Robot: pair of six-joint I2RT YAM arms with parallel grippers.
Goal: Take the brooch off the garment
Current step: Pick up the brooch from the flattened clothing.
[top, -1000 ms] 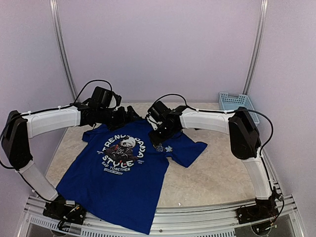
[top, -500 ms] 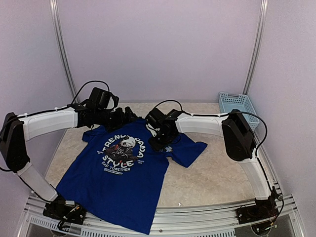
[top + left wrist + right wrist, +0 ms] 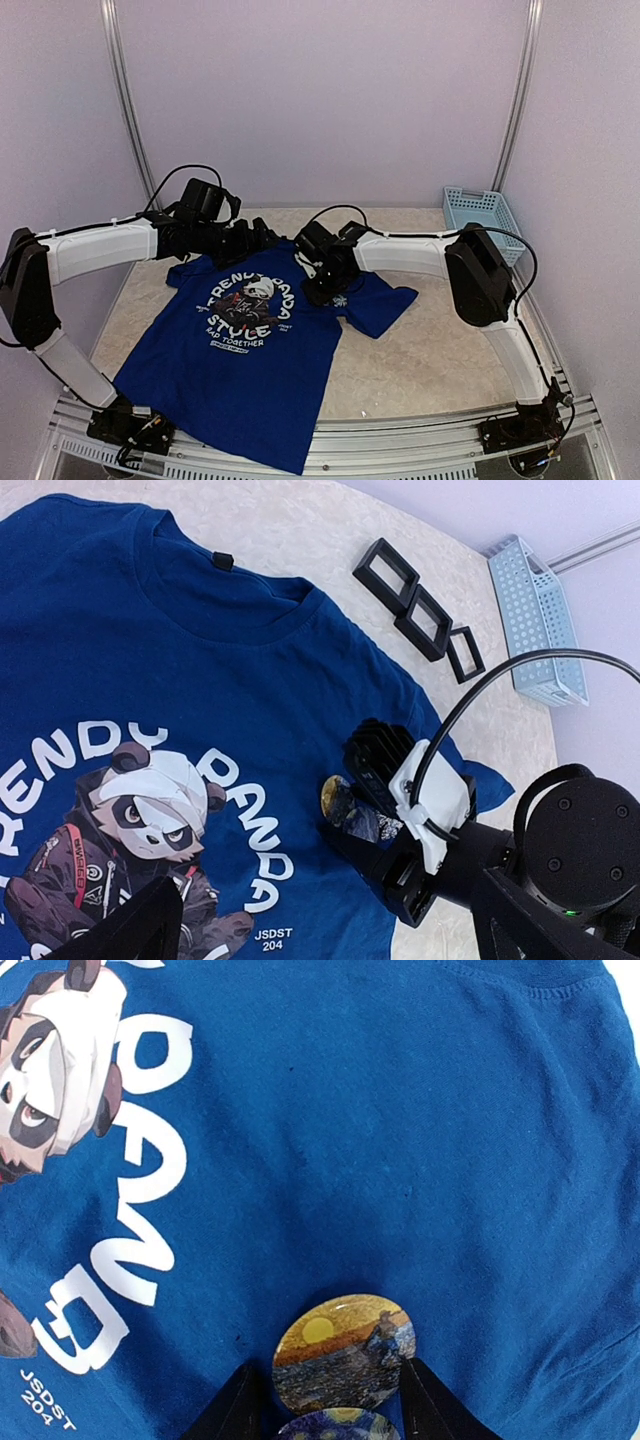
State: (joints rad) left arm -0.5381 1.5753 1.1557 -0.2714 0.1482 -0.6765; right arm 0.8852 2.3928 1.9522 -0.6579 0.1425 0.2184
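Observation:
The garment (image 3: pixel 250 350), a royal-blue T-shirt with a panda print and white lettering, lies flat on the table. A round brooch (image 3: pixel 345 1352) showing a yellow sun over a dark field sits on its chest beside the lettering (image 3: pixel 336 798). My right gripper (image 3: pixel 333 1400) is low over the shirt (image 3: pixel 322 288), and its two black fingertips press the brooch's left and right edges. A second, blue-patterned brooch (image 3: pixel 336 1428) lies just in front of it between the fingers. My left gripper (image 3: pixel 320 945) hovers wide open above the collar (image 3: pixel 262 235) and holds nothing.
Three black square frames (image 3: pixel 418 610) lie in a row on the table beyond the collar. A light-blue slotted basket (image 3: pixel 478 208) stands at the back right corner. The right arm's cable (image 3: pixel 520 670) loops above the shirt's sleeve.
My right gripper has lowered onto the shirt, and its jaws have narrowed onto the sun brooch. The left arm has barely moved.

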